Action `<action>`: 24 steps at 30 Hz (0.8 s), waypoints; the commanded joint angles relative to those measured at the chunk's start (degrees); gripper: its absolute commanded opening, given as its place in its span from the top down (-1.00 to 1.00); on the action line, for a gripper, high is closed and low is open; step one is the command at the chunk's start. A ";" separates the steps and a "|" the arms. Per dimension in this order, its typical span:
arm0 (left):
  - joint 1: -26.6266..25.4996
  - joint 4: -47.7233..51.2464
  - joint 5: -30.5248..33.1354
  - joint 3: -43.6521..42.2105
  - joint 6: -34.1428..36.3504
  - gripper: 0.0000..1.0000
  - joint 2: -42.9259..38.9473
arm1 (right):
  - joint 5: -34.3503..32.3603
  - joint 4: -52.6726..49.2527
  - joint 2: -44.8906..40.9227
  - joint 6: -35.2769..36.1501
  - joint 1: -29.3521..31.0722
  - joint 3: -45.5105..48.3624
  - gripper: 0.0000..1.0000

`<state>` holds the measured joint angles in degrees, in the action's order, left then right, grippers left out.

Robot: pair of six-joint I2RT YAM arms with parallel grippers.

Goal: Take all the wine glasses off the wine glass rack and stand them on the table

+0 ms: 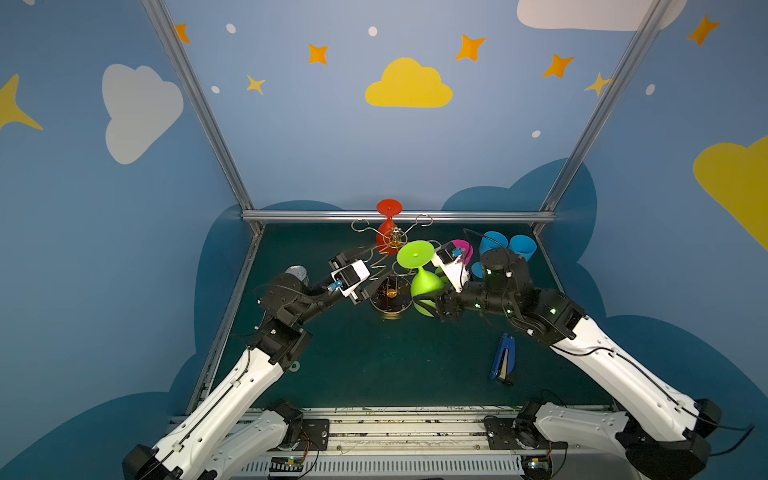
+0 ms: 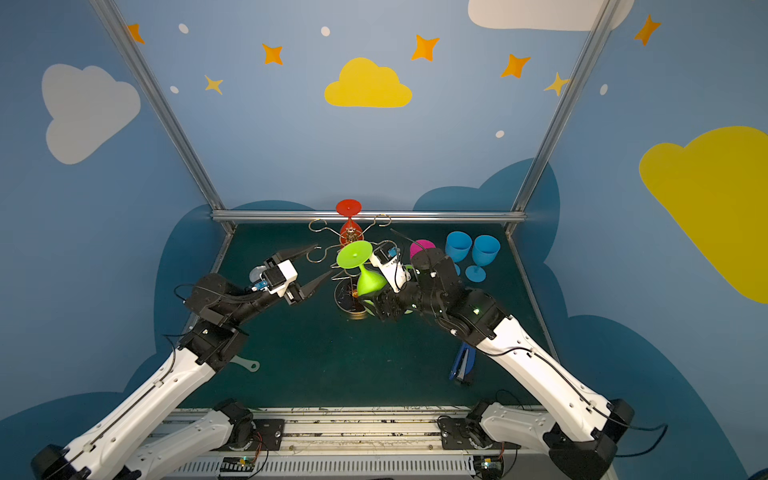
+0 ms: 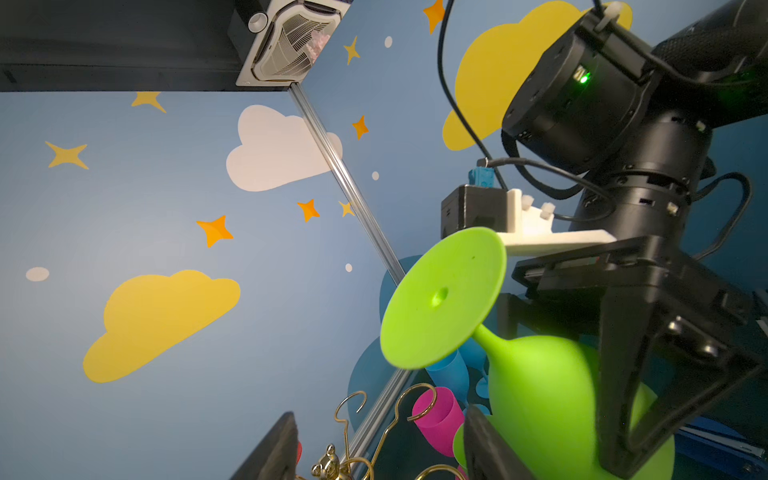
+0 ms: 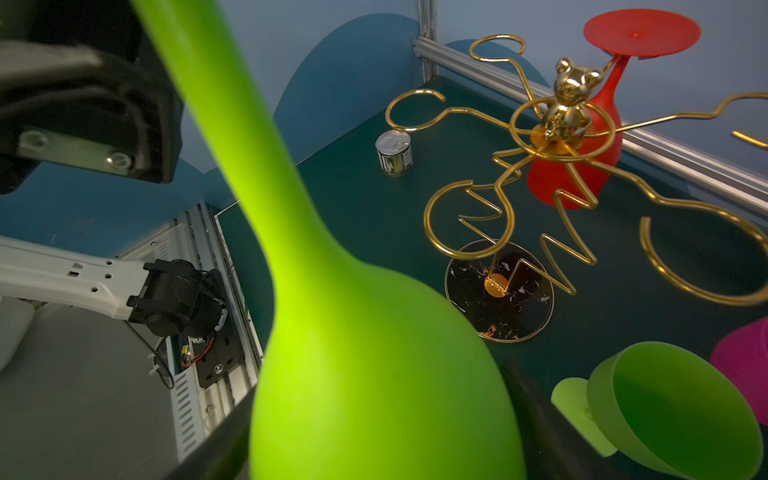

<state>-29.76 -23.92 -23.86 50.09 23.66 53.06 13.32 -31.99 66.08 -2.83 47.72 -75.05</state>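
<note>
The gold wine glass rack (image 1: 395,237) stands mid-table on a round dark base (image 4: 500,291), with a small bear on top (image 4: 572,93). A red wine glass (image 1: 388,222) hangs upside down from a far arm. My right gripper (image 1: 432,305) is shut on the bowl of a green wine glass (image 1: 424,282), held foot up just right of the rack. In the right wrist view its stem (image 4: 232,137) is apart from the loops. My left gripper (image 2: 316,266) is open, its jaws on either side of the rack's near-left arms (image 3: 347,411), gripping nothing.
A second green glass (image 4: 673,409) stands upright by the rack. A pink glass (image 1: 466,248) and two blue glasses (image 1: 494,244) stand at the back right. A tin can (image 1: 297,273) sits behind the left arm, a blue stapler (image 1: 503,361) at front right.
</note>
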 commanded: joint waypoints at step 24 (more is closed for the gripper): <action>-1.09 4.09 0.37 0.89 0.47 0.94 -1.44 | 1.15 0.87 5.85 -2.31 4.68 -4.64 -0.02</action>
<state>-29.12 -17.82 -21.19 50.06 29.34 53.17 15.05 -33.85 71.18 -6.52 51.79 -79.59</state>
